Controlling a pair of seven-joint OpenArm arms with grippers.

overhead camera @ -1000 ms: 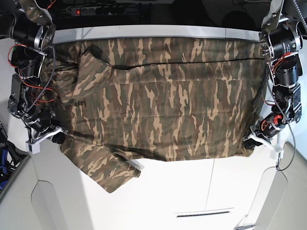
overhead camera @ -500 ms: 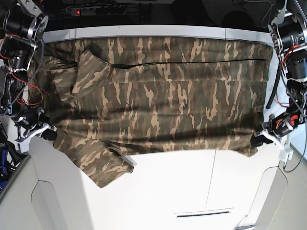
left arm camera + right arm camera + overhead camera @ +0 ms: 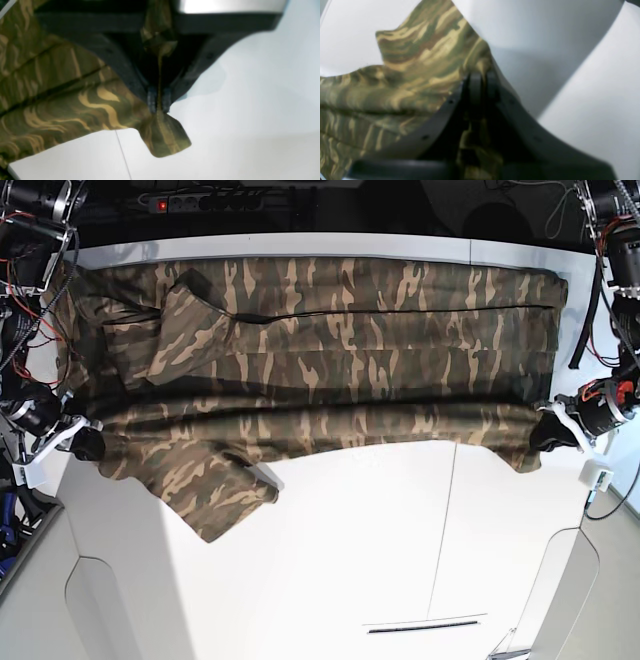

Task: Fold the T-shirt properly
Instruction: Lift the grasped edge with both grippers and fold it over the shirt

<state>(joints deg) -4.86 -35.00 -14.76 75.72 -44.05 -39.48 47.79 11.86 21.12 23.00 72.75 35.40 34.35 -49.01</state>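
Two corners of the near edge of the T-shirt [image 3: 330, 360] are pinched: one by the closed left gripper [image 3: 159, 101], one by the closed right gripper [image 3: 478, 79]. The cloth is spread across the white table [image 3: 400, 540], one sleeve [image 3: 215, 500] lying loose.
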